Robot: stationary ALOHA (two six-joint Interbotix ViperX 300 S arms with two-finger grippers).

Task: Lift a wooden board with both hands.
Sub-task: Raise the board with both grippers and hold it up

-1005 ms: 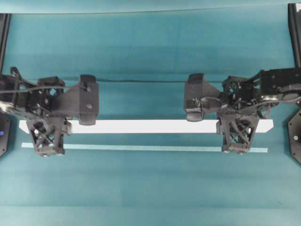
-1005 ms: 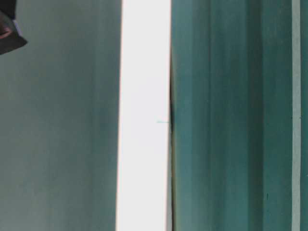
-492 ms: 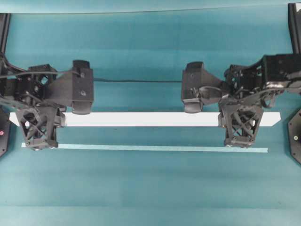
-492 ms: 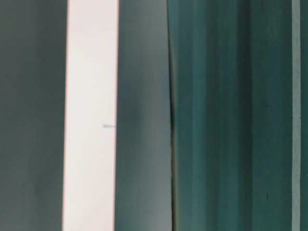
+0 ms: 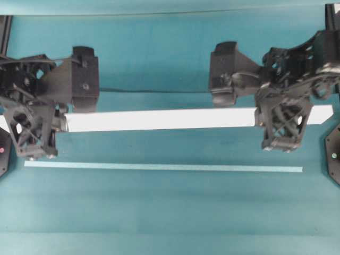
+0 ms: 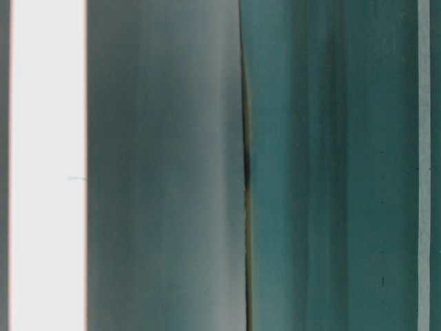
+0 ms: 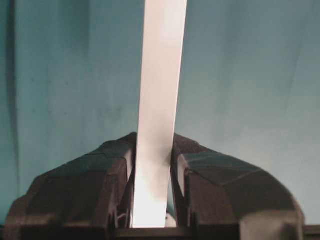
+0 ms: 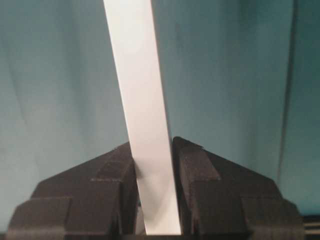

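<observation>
The wooden board (image 5: 159, 119) is a long white plank held off the teal table, spanning almost the whole overhead view. My left gripper (image 5: 33, 123) is shut on its left end and my right gripper (image 5: 281, 118) is shut on it near the right end. In the left wrist view the board (image 7: 160, 100) runs away between the black fingers (image 7: 112, 165) of the left gripper (image 7: 154, 150). The right wrist view shows the same: the board (image 8: 137, 90) is clamped in the right gripper (image 8: 152, 147). In the table-level view the board (image 6: 48, 165) is a bright band at the left.
A thin pale teal strip (image 5: 159, 167) lies on the table in front of the board and shows again as the strip (image 6: 424, 165) at the right edge. A dark seam in the table covering runs behind the board. Arm bases (image 5: 333, 156) stand at both sides.
Both grippers have risen with the board in them. It has shifted up the overhead image and looks larger, and it has slid left in the table-level view. The pale strip stayed put.
</observation>
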